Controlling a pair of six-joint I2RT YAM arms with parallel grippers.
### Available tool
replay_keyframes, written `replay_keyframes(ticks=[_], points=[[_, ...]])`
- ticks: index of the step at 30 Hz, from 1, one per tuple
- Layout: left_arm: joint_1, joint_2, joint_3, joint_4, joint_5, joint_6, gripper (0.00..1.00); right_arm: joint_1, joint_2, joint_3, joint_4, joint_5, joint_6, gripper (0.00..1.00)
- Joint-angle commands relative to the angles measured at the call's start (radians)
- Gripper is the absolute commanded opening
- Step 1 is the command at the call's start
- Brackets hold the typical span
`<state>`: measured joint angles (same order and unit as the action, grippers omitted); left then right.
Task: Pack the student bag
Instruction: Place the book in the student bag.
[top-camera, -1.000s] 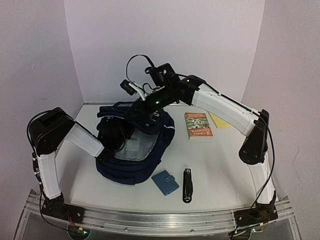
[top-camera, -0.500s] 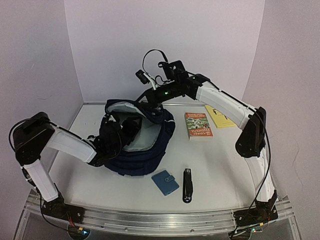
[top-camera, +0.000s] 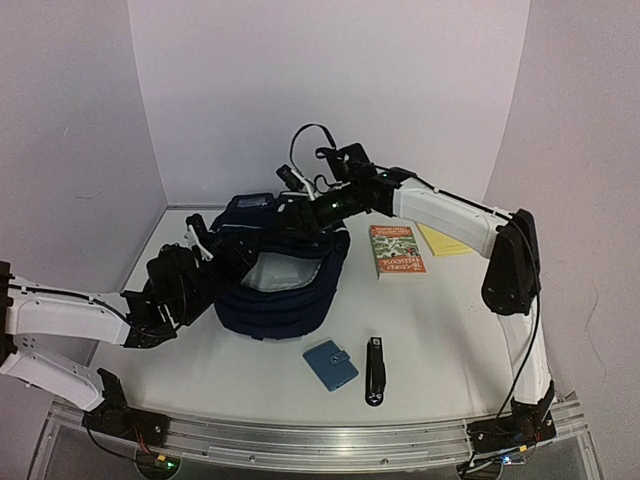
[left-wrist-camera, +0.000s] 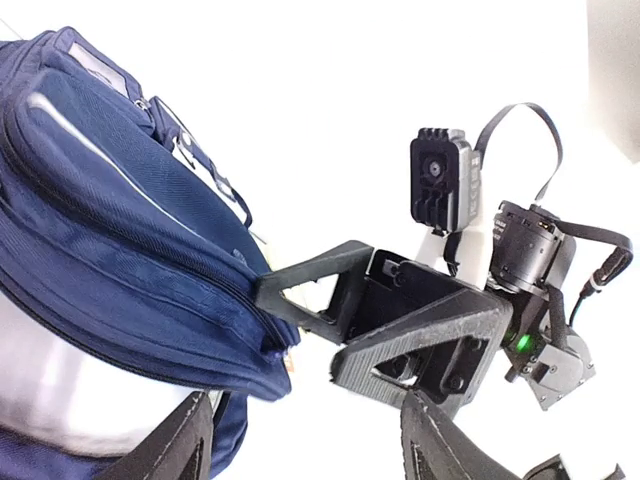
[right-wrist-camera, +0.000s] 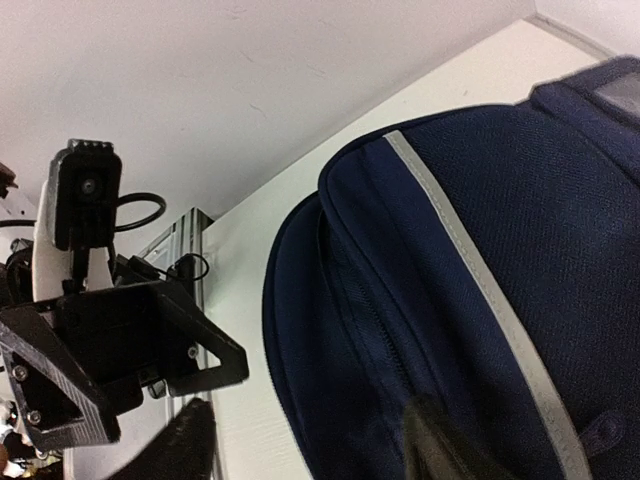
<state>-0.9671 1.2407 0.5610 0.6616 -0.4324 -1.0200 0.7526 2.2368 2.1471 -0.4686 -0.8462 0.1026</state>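
Honestly the student bag (top-camera: 275, 295), slumped left of centre on the table (top-camera: 450, 330), looks soft and floppy, so I'd grab its piped zip rim, and the left gripper (left-wrist-camera: 308, 430) and right gripper (right-wrist-camera: 308, 425) both sit open, holding nothing

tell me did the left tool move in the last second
Yes: the left tool drew back leftward, off the student bag, farther from the green book.

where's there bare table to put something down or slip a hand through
Widest bare patch: right front, between the slim black object, the book and the right arm. A smaller one lies front left, between the wallet and the left arm. Crowded around the student bag, where both arms meet.
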Motion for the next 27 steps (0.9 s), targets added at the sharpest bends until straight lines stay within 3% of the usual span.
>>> replay_keyframes(ticks=[1, 5, 11, 27], points=[[-0.012, -0.065, 0.005, -0.106, -0.005, 0.064, 0.66, -0.129, -0.172, -0.115, 0.046, 0.149, -0.010, 0.78], [-0.019, -0.098, 0.034, -0.173, 0.015, 0.111, 0.69, -0.257, -0.246, -0.227, 0.033, 0.280, -0.047, 0.90], [-0.027, -0.104, 0.091, -0.290, 0.038, 0.166, 0.75, -0.437, -0.194, -0.265, -0.051, 0.479, -0.139, 0.91], [-0.033, -0.089, 0.106, -0.311, 0.045, 0.165, 0.80, -0.451, 0.030, -0.193, -0.147, 0.696, -0.116, 0.93]])
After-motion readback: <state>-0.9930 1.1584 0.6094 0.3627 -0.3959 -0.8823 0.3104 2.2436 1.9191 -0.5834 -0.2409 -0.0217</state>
